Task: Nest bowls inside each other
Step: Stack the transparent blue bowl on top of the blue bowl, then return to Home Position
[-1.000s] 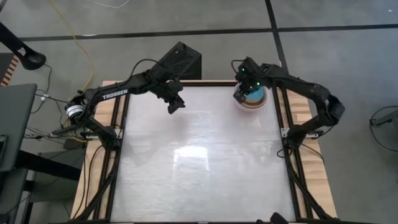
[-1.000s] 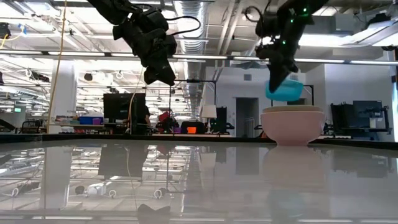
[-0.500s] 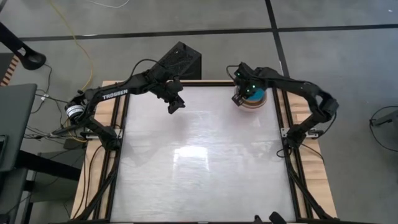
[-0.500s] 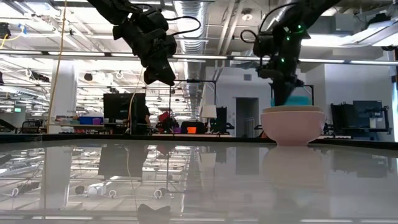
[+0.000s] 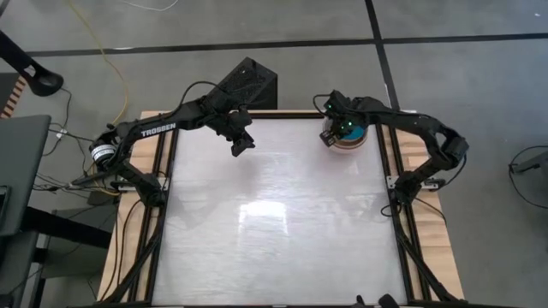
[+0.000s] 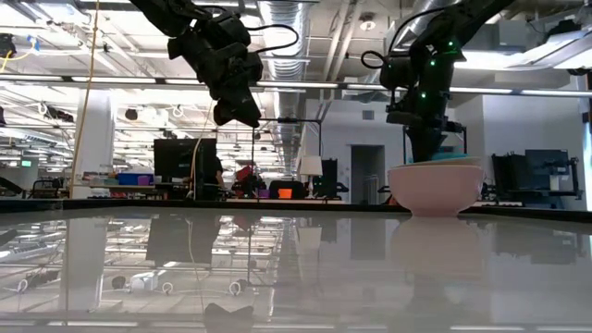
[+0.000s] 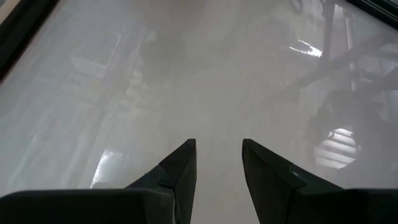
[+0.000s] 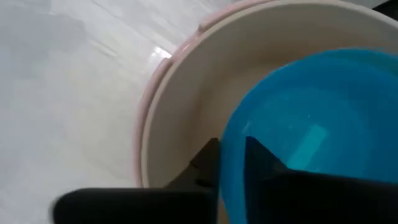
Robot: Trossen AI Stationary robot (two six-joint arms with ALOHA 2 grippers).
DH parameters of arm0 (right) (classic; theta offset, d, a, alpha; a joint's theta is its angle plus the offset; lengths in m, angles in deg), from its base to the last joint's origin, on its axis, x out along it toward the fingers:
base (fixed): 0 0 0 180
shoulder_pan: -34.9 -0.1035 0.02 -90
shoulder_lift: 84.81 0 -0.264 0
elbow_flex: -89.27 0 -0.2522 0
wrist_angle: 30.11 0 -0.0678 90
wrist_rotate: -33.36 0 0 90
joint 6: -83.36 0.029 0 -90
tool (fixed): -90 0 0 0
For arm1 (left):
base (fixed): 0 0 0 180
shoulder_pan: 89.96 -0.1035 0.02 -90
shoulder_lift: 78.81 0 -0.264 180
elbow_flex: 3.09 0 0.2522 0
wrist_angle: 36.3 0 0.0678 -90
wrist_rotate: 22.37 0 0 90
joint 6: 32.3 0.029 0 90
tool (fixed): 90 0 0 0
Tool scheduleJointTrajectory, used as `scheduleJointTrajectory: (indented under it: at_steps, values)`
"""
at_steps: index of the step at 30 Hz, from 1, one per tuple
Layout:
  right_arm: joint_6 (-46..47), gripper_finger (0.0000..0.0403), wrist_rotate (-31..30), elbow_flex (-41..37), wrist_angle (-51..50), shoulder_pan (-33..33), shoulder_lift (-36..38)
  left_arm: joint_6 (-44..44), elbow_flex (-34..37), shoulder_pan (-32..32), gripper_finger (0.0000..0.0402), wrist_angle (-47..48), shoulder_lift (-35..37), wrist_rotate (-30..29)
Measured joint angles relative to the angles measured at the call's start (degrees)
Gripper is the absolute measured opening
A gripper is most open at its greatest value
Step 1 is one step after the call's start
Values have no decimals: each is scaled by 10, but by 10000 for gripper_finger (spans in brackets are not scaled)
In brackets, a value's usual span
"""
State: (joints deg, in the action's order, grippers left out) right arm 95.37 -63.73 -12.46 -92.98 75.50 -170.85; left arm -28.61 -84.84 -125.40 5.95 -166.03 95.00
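Note:
A stack of bowls [image 5: 348, 142] stands at the table's far right on the base of its outer, salmon-pink bowl [image 6: 435, 190]. A pale beige bowl [image 8: 186, 93] sits inside the pink one. A bright teal bowl [image 8: 298, 124] lies low inside the beige one, and only its rim [image 6: 455, 159] shows above the stack in the low view. My right gripper [image 8: 230, 165] reaches down into the stack and is starting to let go of the teal bowl. My left gripper [image 5: 242, 145] hangs open above the table's far left part, holding nothing. My right gripper has the teal bowl's rim [image 8: 231, 140] between its fingers, one finger [image 8: 264, 162] inside the bowl and the other [image 8: 205, 163] outside, against its wall. The fingers point steeply down from above. The bowl sits deep in the beige bowl; whether its bottom rests there I cannot tell.
The glossy white tabletop [image 5: 274, 214] stretches bare from the stack to the near edge. Dark frame rails [image 5: 390, 197] run along the table's left and right sides. A black box [image 5: 250, 81] stands beyond the far edge.
My right gripper has come down with the teal bowl and has rolled a little. The bowl hung tilted above the stack a second ago. Now it is sunk into the beige bowl, with only its rim showing in the low view.

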Motion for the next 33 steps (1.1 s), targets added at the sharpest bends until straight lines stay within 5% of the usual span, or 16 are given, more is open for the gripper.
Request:
scheduleJointTrajectory:
  at_steps: [12,22,33]
  values:
    - [14,207,-23,-1,9,-23,66,2,0,0,116,0,0,0]
    - [-34,178,25,0,96,-126,295,11,0,-12,116,-60,16,47]
    - [29,132,30,-55,61,-224,519,-15,0,-43,116,-72,168,34]
